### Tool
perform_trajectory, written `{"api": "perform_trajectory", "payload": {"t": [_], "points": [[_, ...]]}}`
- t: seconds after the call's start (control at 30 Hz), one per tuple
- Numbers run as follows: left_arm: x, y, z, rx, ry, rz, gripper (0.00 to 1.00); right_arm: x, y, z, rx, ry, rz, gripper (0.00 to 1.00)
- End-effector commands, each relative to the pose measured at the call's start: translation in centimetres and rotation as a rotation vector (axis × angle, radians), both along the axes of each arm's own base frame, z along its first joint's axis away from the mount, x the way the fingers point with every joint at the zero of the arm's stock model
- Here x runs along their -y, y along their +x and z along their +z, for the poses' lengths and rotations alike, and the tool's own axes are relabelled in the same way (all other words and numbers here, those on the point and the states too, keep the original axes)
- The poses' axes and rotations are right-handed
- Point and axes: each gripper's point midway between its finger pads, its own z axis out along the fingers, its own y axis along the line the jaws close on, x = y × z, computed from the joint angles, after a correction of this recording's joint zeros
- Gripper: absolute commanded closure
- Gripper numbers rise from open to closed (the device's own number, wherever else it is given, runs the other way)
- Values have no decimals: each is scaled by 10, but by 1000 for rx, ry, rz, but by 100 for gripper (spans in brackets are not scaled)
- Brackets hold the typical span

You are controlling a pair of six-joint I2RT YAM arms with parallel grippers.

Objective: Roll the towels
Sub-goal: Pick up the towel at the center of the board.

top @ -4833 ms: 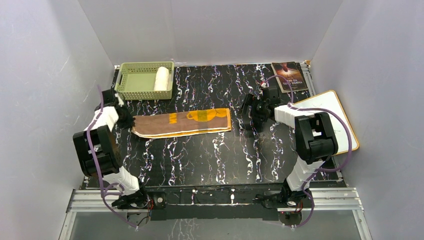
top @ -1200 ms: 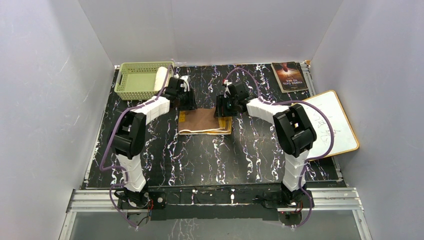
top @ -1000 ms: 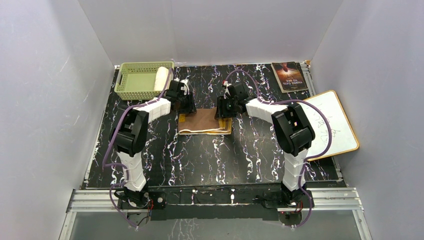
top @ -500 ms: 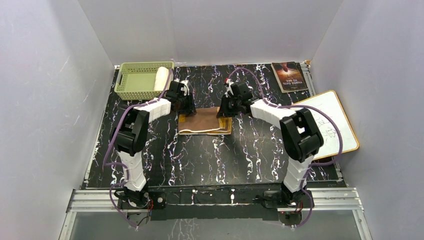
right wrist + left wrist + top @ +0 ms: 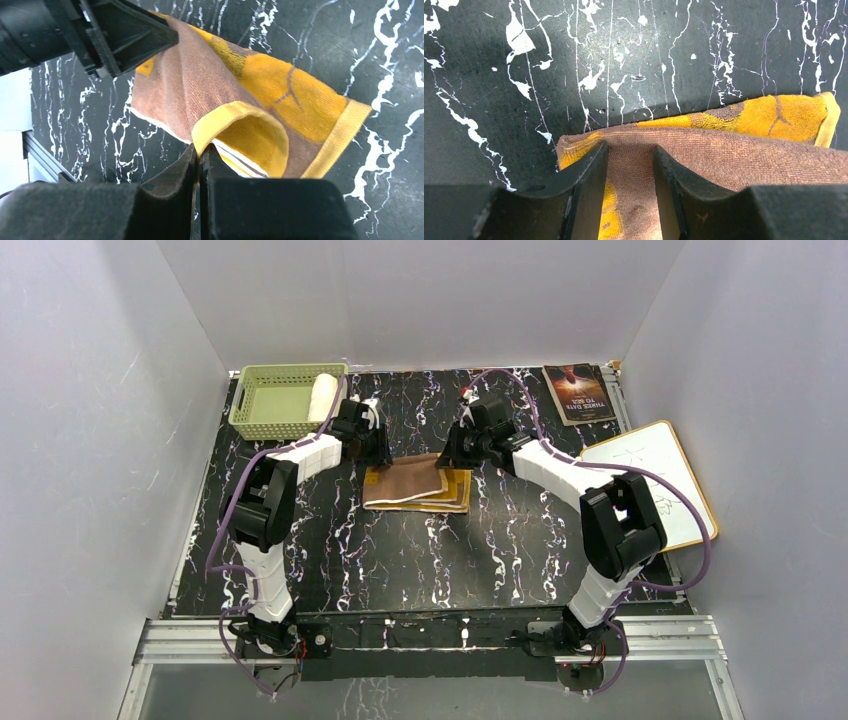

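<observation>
On the black marbled desk (image 5: 420,550), just above the middle of the top view, the orange-yellow towel (image 5: 412,488) lies folded, brown side up. The right pincer (image 5: 200,151) is clamped tight on its yellow hem, holding that edge raised in a curl. The left pincer (image 5: 630,148) stands part open, its fingers astride the towel's left end. The cream towel (image 5: 322,397) sits rolled in the green basket (image 5: 285,428) at upper left.
</observation>
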Motion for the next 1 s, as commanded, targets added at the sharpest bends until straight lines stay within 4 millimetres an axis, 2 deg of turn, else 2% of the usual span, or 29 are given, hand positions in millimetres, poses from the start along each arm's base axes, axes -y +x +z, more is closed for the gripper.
{"api": "perform_trajectory", "payload": {"t": [0.0, 0.1, 0.17, 0.23, 0.3, 0.43, 0.7, 0.97], "points": [[-1, 0, 3, -12, 3, -19, 63, 13, 9, -13, -7, -29, -41, 97], [-4, -2, 2, -16, 14, -20, 63, 21, 8, -23, -11, -56, -49, 78], [-5, -3, 1, -19, 19, -22, 63, 29, 9, -30, -13, -83, -63, 70], [-4, -4, 0, -22, 19, -25, 63, 38, 11, -34, -10, -105, -78, 63], [-4, -3, 0, -24, 21, -28, 63, 45, 15, -46, -29, -135, -92, 58], [-4, -1, 3, -20, 27, -32, 63, 50, 29, -42, -2, -148, -100, 45], [-5, 0, 7, -14, 31, -37, 63, 40, 54, -54, 68, -159, -32, 44], [-5, -1, 6, -14, 39, -43, 63, 24, 65, -51, 159, -105, 74, 49]]}}
